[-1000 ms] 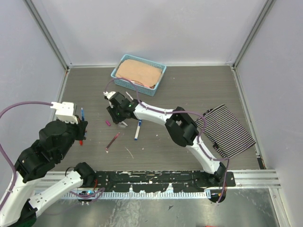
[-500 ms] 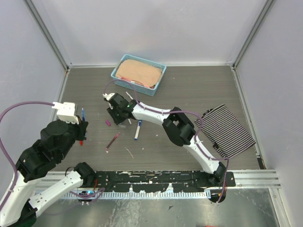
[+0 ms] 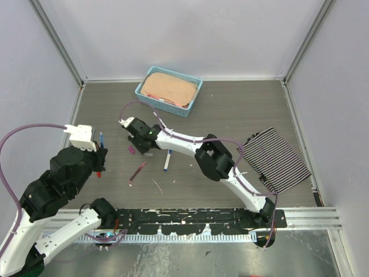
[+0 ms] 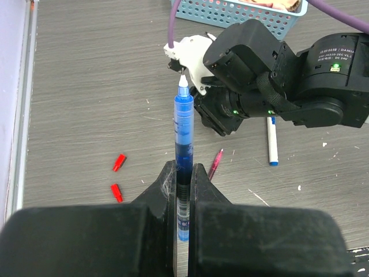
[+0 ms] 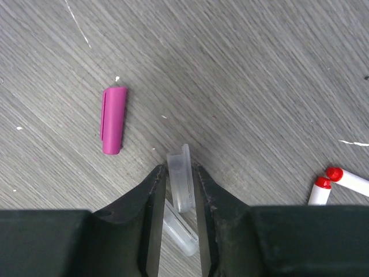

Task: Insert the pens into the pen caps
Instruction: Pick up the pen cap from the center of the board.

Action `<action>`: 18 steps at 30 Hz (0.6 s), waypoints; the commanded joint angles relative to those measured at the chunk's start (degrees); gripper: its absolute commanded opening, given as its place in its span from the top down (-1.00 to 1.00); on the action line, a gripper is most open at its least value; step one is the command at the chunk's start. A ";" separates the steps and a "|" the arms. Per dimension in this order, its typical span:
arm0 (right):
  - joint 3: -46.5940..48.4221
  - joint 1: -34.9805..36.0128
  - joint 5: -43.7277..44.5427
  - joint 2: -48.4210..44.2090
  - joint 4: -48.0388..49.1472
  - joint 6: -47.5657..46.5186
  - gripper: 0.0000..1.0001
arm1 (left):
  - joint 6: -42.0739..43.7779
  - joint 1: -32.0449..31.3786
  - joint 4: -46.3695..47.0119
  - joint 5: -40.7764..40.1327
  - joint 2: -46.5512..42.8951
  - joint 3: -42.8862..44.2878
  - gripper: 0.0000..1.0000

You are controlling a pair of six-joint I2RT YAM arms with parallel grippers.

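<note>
Steadily hold left tool clenched on the slim blue-barrelled pen, line the clear plastic cap gripped in right tool with its white tip, then press straight on.

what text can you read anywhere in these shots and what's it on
"DAMIA", its end unclear: white print on the right arm's black joint housing, left wrist view.
"DM-J4310-2EC V1.1": finer line above it, only just legible.
Blue pen in the left gripper: barrel marks too small to read.
Nothing readable in the other views.
</note>
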 commanded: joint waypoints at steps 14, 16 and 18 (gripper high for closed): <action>8.37 0.68 4.85 -7.21 2.11 -4.39 0.70 | -0.31 0.18 3.16 -0.76 -0.69 -0.98 1.00; 6.16 0.00 4.86 -10.75 2.81 -4.25 0.71 | -0.54 0.15 3.52 -0.70 -0.57 -1.24 1.00; 1.27 -1.00 4.40 -15.07 3.00 -3.55 0.71 | -0.57 0.17 4.23 -0.46 -0.35 -1.63 1.00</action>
